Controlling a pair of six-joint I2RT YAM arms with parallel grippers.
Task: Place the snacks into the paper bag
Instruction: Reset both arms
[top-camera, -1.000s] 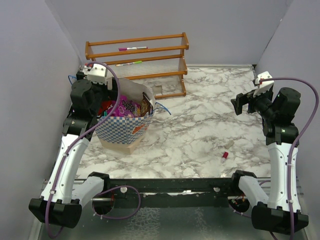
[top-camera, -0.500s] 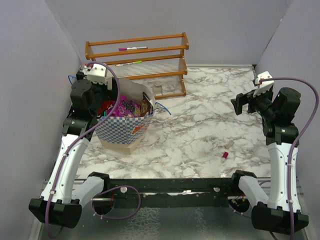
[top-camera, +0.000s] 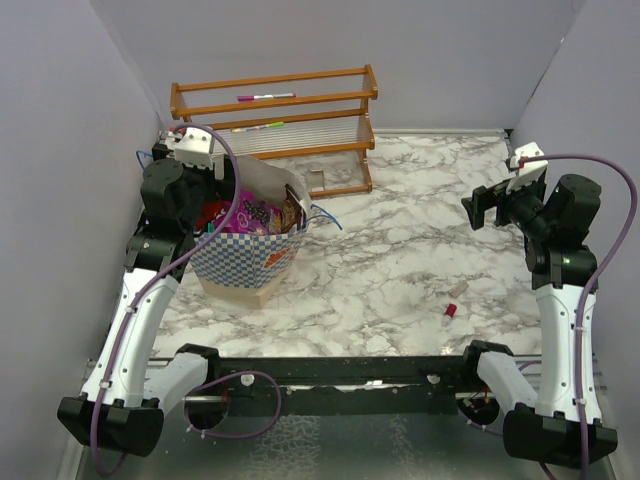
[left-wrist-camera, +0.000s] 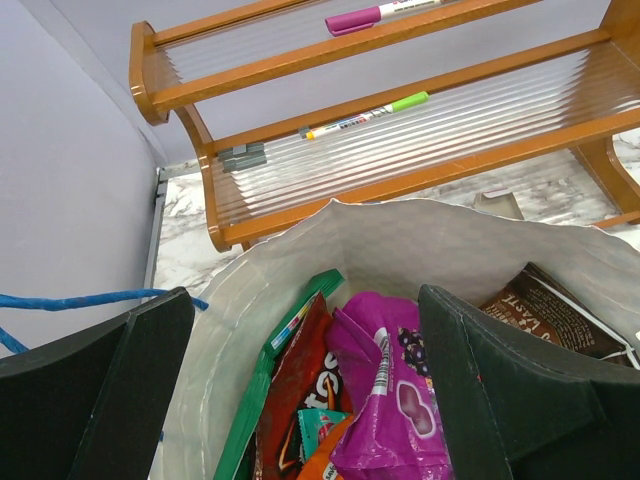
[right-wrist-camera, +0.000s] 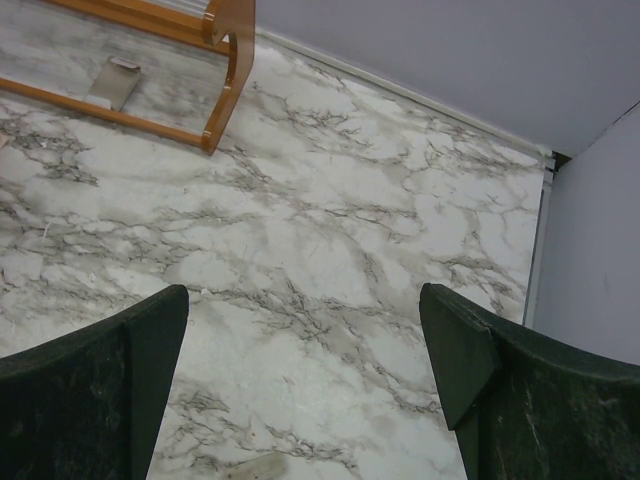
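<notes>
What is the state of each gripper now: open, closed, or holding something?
Left gripper: open, holding nothing, over the paper bag.
Right gripper: open, holding nothing, above the table.

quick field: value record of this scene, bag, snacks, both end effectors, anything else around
paper bag: upright, mouth open, left side of table
in bag: magenta pack, red Doritos, brown packet
left end effector: open, above bag mouth, holding nothing
right end effector: open, over bare marble, holding nothing
loose on table: small red-pink object
behind bag: wooden rack with markers
</notes>
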